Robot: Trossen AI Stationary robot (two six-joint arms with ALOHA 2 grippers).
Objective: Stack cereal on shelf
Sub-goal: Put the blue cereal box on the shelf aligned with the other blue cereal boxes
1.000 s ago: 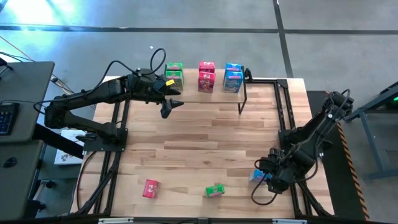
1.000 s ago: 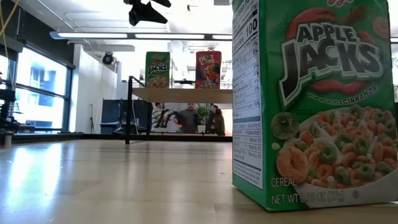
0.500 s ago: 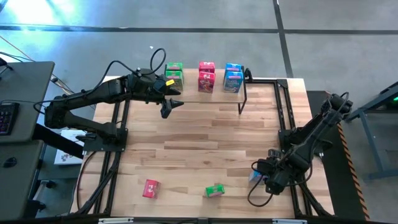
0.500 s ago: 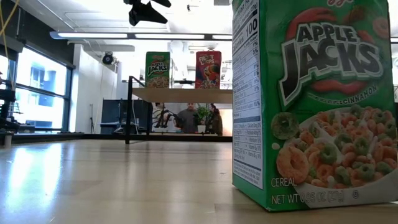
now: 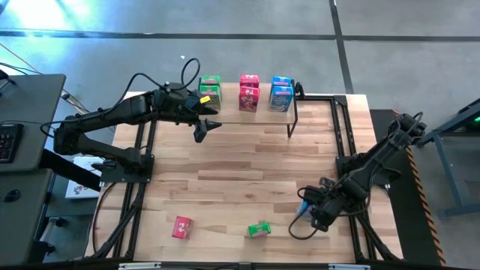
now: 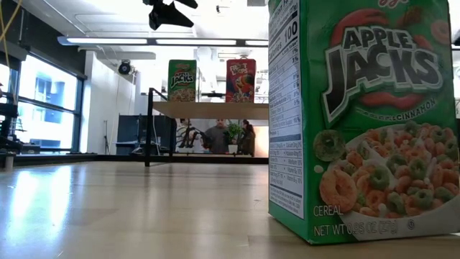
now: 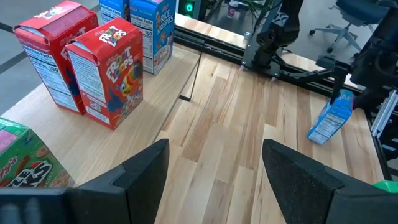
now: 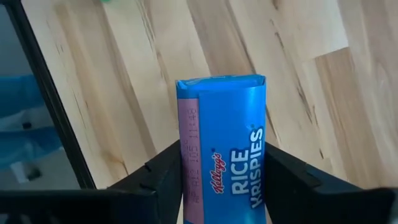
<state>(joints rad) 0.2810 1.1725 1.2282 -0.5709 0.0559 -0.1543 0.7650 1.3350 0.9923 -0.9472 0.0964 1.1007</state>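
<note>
- The left gripper [image 5: 208, 126] hangs above the front edge of the shelf [image 5: 255, 114], a low stand with a light wooden top board and thin black legs; its two dark fingers [image 7: 142, 171] are spread wide with nothing between them.
- On the shelf, counted left to right in the high view: two green printed cardboard cereal boxes [image 5: 210, 88], two red-pink ones [image 5: 249, 91], two blue ones [image 5: 281, 92], six in all, each colour in a pair along the back edge.
- The front strip of the shelf board lies bare, as the left wrist view shows beside the red boxes [image 7: 106, 71].
- Near the table's front edge lie a single red-pink box [image 5: 181, 226] and, to its right, a single green box [image 5: 259, 229], well apart.
- The wide middle of the wooden tabletop [image 5: 247, 169] between shelf and front boxes is open.
- Further right, the right gripper [image 5: 309, 211] sits low near the table's front right, beside the black frame rail.
- Its fingers [image 8: 155, 180] press on both sides of the ninth box, a blue Rice Krispies box [image 8: 222, 143], pinching it.
</note>
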